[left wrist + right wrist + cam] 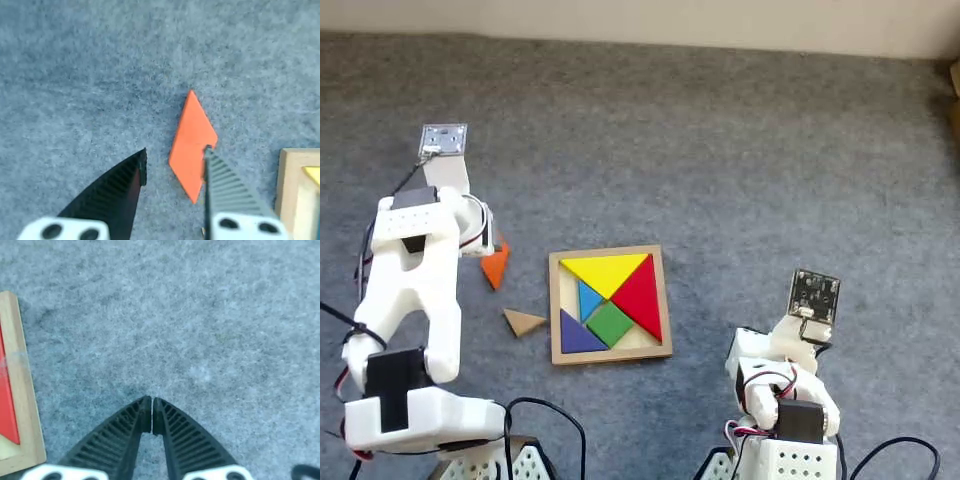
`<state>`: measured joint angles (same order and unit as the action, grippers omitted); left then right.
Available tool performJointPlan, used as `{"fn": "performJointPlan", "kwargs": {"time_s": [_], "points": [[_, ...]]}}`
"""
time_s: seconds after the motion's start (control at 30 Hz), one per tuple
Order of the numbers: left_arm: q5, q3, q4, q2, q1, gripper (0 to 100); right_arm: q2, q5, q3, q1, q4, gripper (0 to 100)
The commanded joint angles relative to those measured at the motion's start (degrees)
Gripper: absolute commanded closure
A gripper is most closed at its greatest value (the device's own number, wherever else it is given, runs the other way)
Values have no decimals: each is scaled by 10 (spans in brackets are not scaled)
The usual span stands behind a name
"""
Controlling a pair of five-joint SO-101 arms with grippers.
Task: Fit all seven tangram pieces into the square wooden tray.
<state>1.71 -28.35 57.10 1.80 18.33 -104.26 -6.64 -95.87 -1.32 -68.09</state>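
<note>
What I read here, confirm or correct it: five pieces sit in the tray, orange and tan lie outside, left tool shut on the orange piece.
One error: the left tool is open, not shut, over the orange piece, as the left wrist view shows. The rest stands.

The bench (740,150) is covered all over in grey, carpet-like fabric. The square wooden tray (610,251) lies flat near its middle. Left of the tray, an orange parallelogram piece (496,266) lies on the fabric, apart from the rim. Nearer, a tan triangle piece (523,321) lies just beside the tray's left rim. Two arm bases (420,420) stand at the near edge.
</note>
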Motion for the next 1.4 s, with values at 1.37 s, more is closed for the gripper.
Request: {"fn": "performJointPlan", "kwargs": {"time_s": [1.37], "points": [[-39, 3, 75, 27, -159, 983, -10, -4, -65, 4, 2, 979]]}}
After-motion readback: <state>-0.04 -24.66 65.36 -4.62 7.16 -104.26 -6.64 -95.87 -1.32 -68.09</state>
